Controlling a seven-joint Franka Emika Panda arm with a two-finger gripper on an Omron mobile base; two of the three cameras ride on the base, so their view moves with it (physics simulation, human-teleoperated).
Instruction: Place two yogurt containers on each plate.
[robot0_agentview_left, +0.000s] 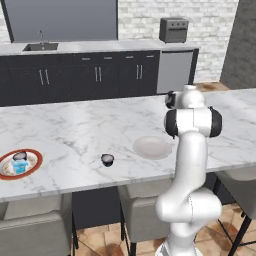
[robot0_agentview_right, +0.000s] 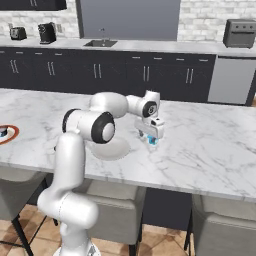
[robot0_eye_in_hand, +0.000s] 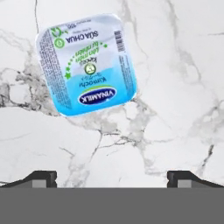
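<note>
- left base view: the red-rimmed plate (robot0_agentview_left: 34, 167) at the far left of the marble counter (robot0_agentview_left: 75, 125) carries a light blue yogurt cup (robot0_agentview_left: 20, 167) and a dark one (robot0_agentview_left: 19, 157). another dark yogurt cup (robot0_agentview_left: 107, 160) stands alone on the counter, left of the plain pale plate (robot0_agentview_left: 151, 147). the arm hides the claw.
- right base view: the claw (robot0_agentview_right: 151, 140) hangs just over a light blue cup (robot0_agentview_right: 153, 141), right of the pale plate (robot0_agentview_right: 111, 149).
- hand view: the square-lidded vinamilk yogurt cup (robot0_eye_in_hand: 86, 64) sits ahead of the spread fingertips (robot0_eye_in_hand: 41, 178), untouched; nothing held.

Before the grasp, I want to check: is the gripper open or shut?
Open. The gripper has its two fingertips wide apart, above the blue yogurt cup on the counter.
</note>
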